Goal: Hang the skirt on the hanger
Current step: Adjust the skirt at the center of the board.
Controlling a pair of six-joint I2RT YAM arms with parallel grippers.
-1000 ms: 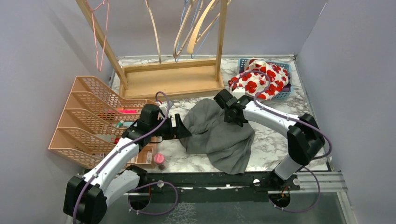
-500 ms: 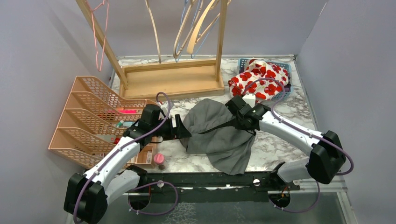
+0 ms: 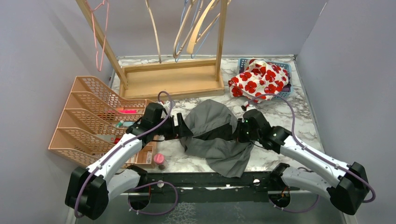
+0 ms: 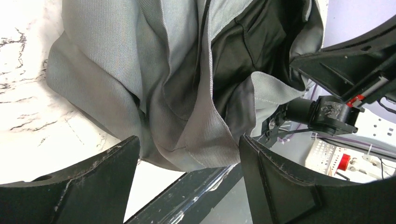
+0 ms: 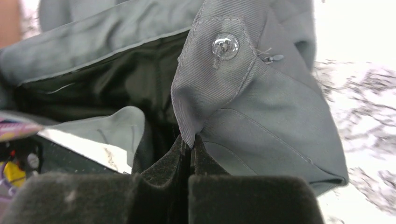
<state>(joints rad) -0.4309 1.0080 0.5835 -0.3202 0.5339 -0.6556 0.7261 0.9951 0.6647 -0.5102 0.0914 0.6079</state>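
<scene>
We see the skirt (image 3: 212, 133) crumpled on the surface (image 3: 299, 112), well apart from the hangers (image 3: 194, 28). Right gripper (image 5: 189, 147) clamps its waistband by the button, we judge to open the waist. Left gripper (image 4: 187, 149) gapes at the cloth, empty.

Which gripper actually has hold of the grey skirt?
The right gripper: its jaws are shut on the skirt, pinching the edge just below its button. The left gripper stands open facing the cloth, gripping nothing.
</scene>
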